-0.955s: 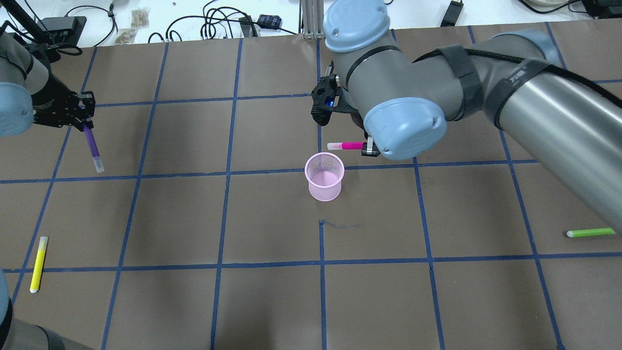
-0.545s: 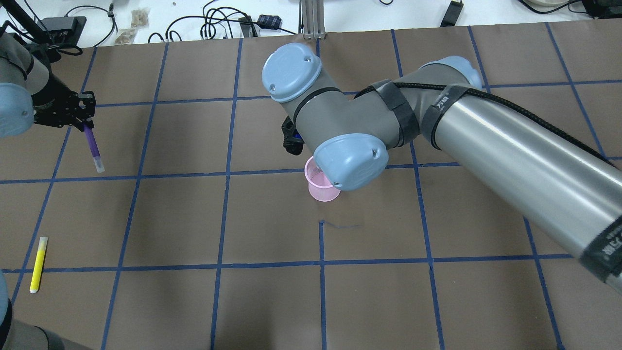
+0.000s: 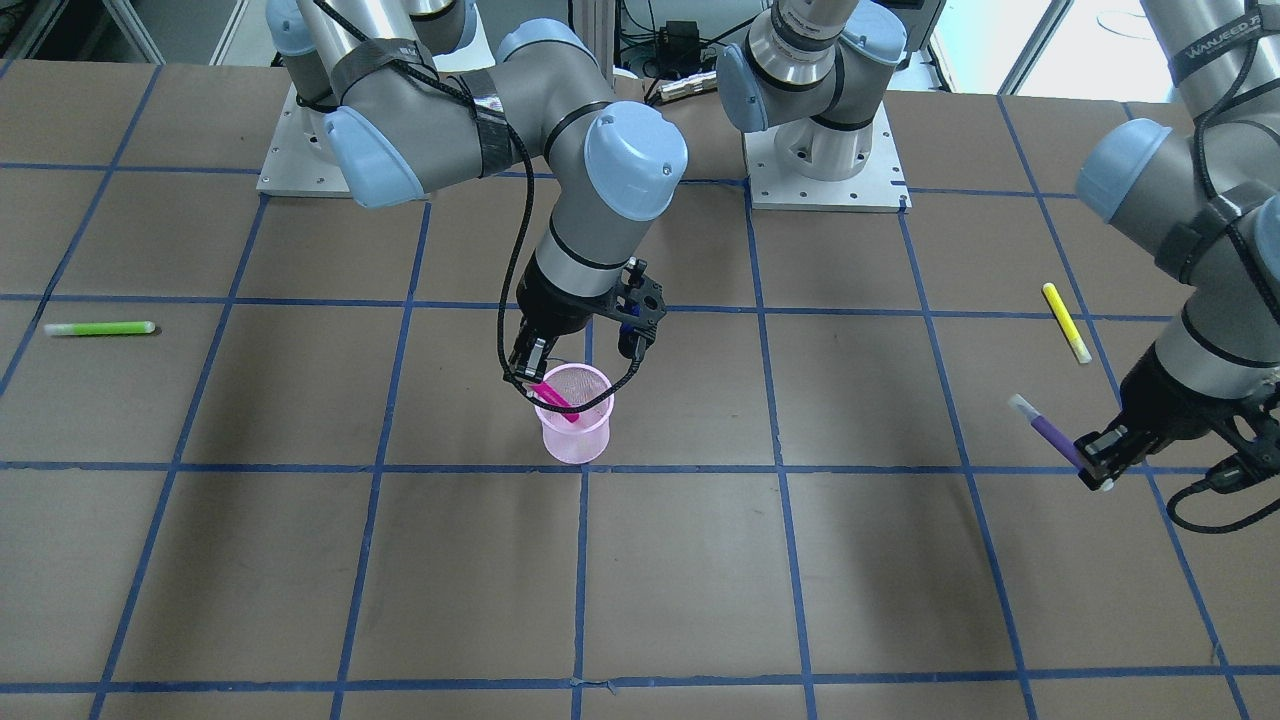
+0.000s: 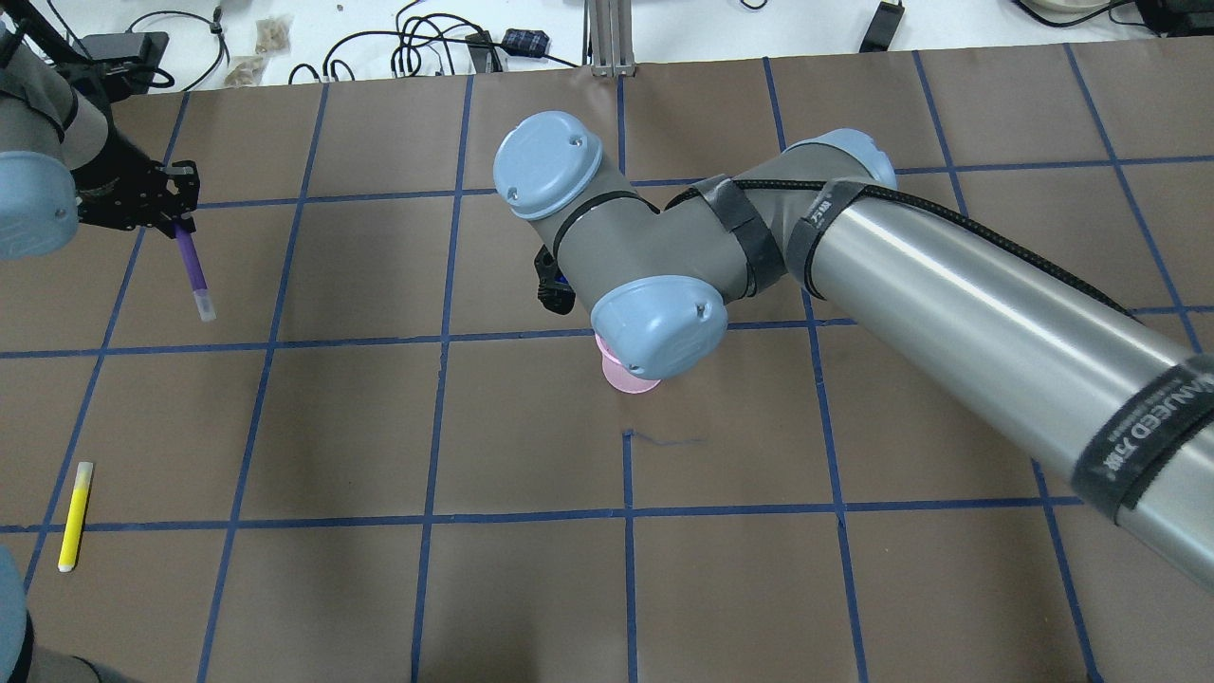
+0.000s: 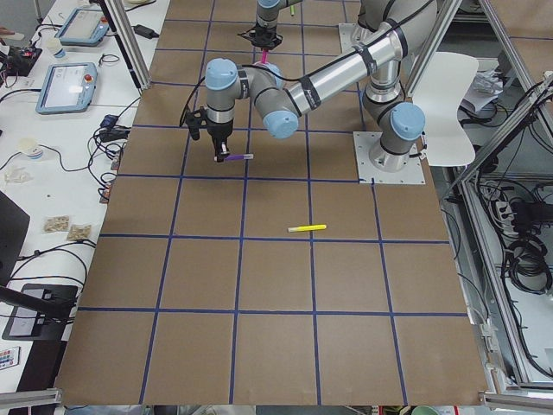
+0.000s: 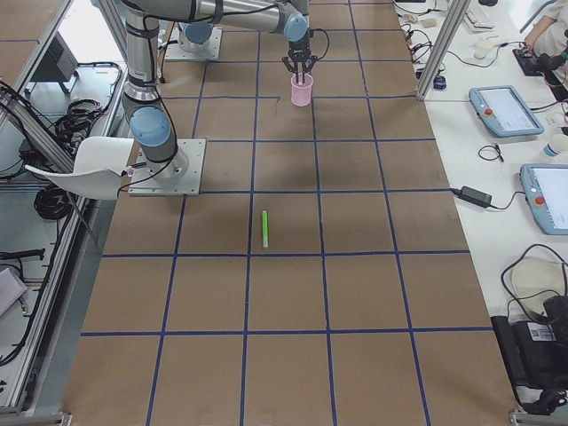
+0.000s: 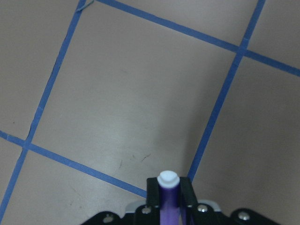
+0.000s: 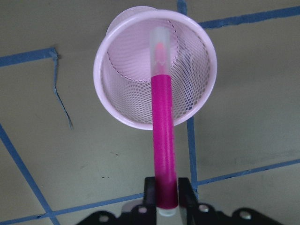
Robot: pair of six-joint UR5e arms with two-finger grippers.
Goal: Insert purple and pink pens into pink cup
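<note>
The pink mesh cup [image 3: 573,415] stands upright near the table's middle; in the overhead view [image 4: 626,378] the right arm hides most of it. My right gripper [image 3: 535,377] is shut on the pink pen [image 3: 556,400], which tilts with its capped tip inside the cup's mouth. The right wrist view shows the pink pen [image 8: 162,122] pointing into the cup [image 8: 117,101]. My left gripper [image 4: 177,226] is shut on the purple pen [image 4: 195,272] and holds it above the table far to the cup's left. The purple pen [image 7: 168,199] also shows in the left wrist view.
A yellow pen [image 4: 75,515] lies at the near left of the table. A green pen [image 3: 99,328] lies on the robot's right side. Cables and boxes [image 4: 417,47] lie beyond the far edge. The right forearm [image 4: 948,313] spans the table's right half.
My right arm has swung left and brought the pink pen from beside the cup to over it, tip now in the mouth. My left gripper with the purple pen has shifted slightly right.
</note>
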